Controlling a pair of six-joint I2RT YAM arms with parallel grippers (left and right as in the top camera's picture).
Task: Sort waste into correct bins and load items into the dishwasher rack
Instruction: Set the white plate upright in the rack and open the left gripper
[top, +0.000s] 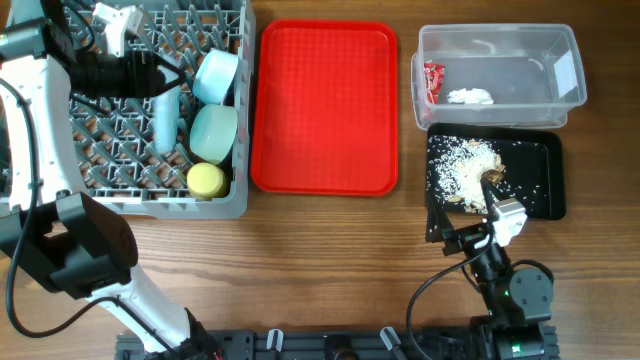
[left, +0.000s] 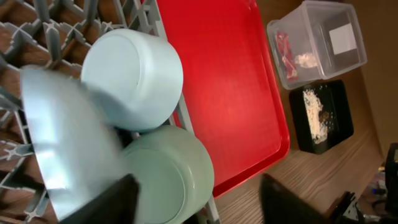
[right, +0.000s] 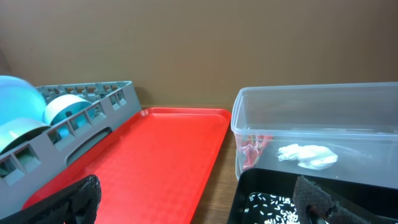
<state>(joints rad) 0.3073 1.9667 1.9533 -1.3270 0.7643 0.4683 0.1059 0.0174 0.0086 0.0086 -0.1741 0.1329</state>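
My right pincer (right: 199, 202) hangs wide open and empty at the near edge of the black tray (top: 542, 160) of rice (top: 465, 162). Past it, the tub (top: 497, 30) holds the wrapper (top: 432, 82) and tissue (top: 470, 96). My left pincer (left: 199, 199) is open and empty over the rack (top: 130, 206), where the plate (left: 62, 130), blue bowl (left: 134, 78), green bowl (left: 168, 180) and cup (top: 206, 180) sit.

The wooden table (top: 330, 260) carries the grey rack (top: 150, 207), red tray (top: 325, 105), clear tub (top: 520, 70) and black tray (top: 540, 170).

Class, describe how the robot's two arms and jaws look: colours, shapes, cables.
The left arm is white and tubular with black joints. The right arm is black, with a white block near its wrist. Black cables loop beside both. The jaws are black.
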